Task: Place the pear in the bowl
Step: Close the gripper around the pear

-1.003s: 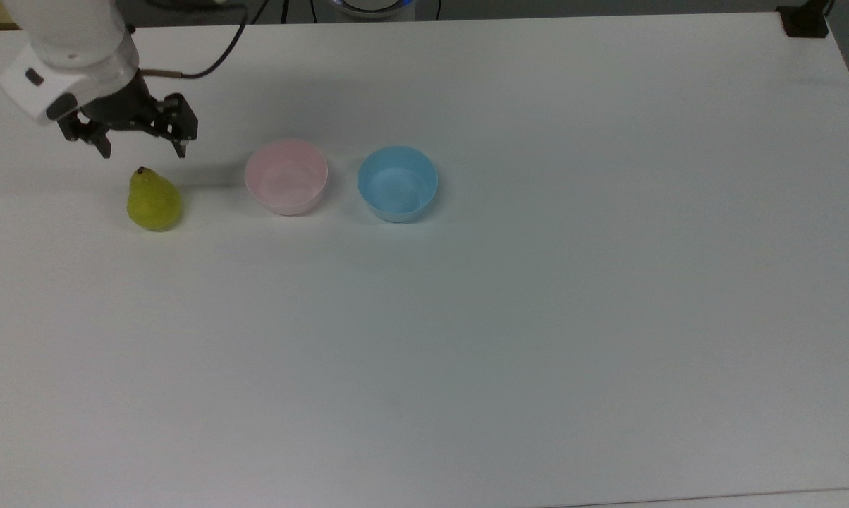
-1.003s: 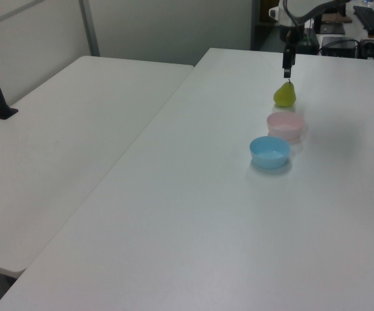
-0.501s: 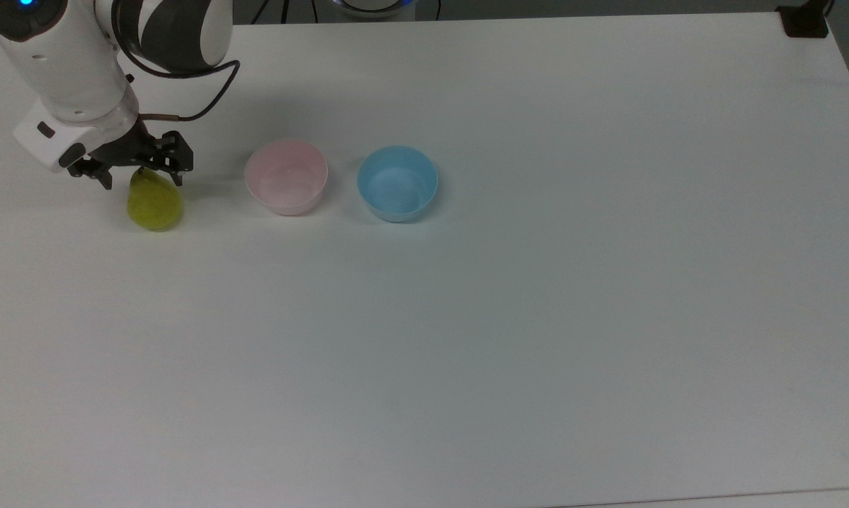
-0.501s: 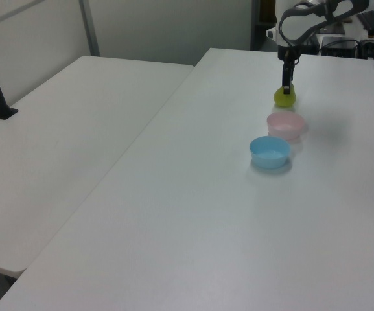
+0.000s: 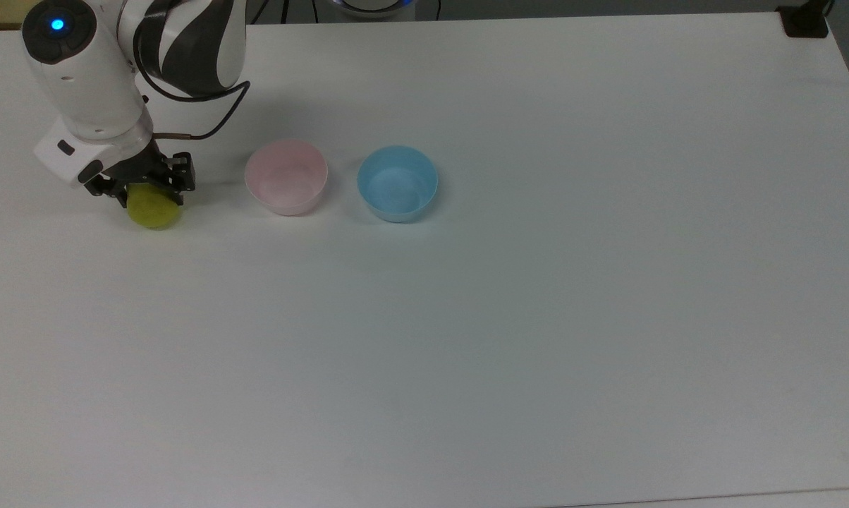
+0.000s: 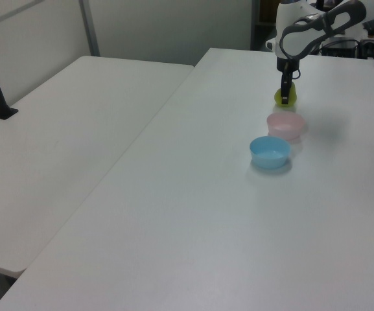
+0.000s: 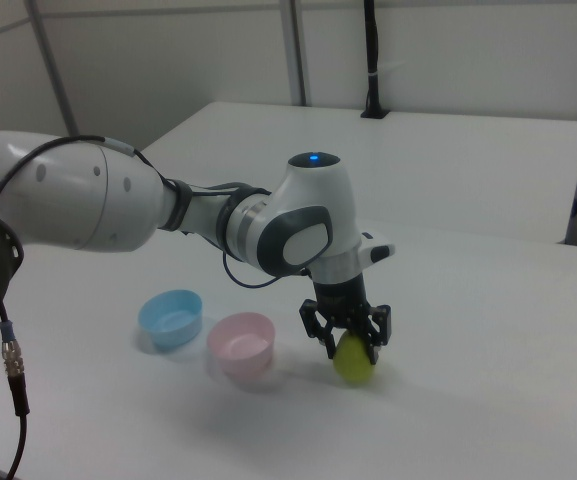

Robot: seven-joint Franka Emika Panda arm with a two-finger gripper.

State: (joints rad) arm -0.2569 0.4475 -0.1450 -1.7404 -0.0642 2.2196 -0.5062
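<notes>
Pear [image 5: 154, 210] sits on the white table [image 5: 509, 296] before you, left of the pink bowl [image 5: 286, 176] in the top view, the gripper [image 7: 349, 345] lowered around it, fingers still spread.

In the top view I see the pear [image 5: 154, 209] at the counter's [image 5: 509, 317] left, under my tool [image 5: 151, 195]; the bowl [image 5: 286, 176] sits to its right, a second bowl [image 5: 398, 183] beyond.
</notes>
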